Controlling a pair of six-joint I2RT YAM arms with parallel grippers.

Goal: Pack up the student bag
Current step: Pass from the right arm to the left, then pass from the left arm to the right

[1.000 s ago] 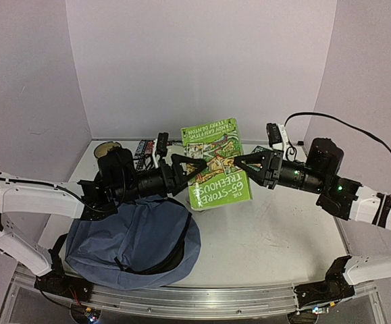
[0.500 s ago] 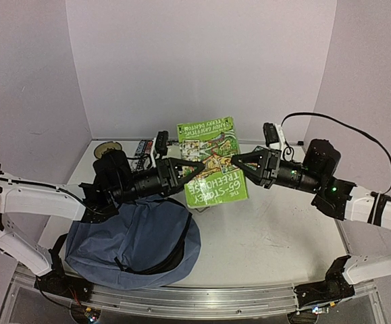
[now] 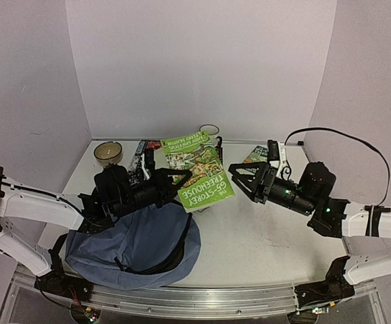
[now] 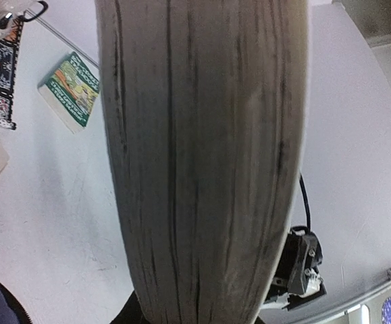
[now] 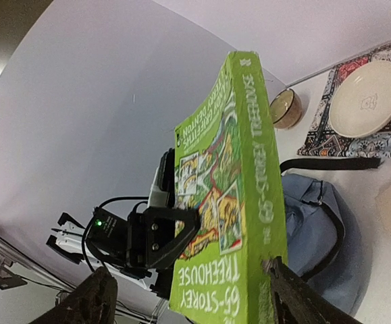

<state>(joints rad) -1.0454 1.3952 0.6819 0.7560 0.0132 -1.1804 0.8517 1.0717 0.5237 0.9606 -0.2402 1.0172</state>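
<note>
Green paperback (image 3: 200, 174) is up off the table (image 3: 276, 236), tilted, right around the middle of the top view. The left gripper (image 3: 180, 178) is clamped on its left edge, and the left wrist view is basically all page edges. Right of centre, the right gripper (image 3: 238, 177) has its jaws spread wide by the book's right side, not squeezing anything. The slate-blue student bag (image 3: 138, 243) sits slumped in the lower left, under the left arm. A small bowl (image 3: 107, 151) sits upper left.

The bowl (image 3: 107, 152) sits behind the student bag (image 3: 141, 243), with the book (image 3: 198, 172) rightward.
</note>
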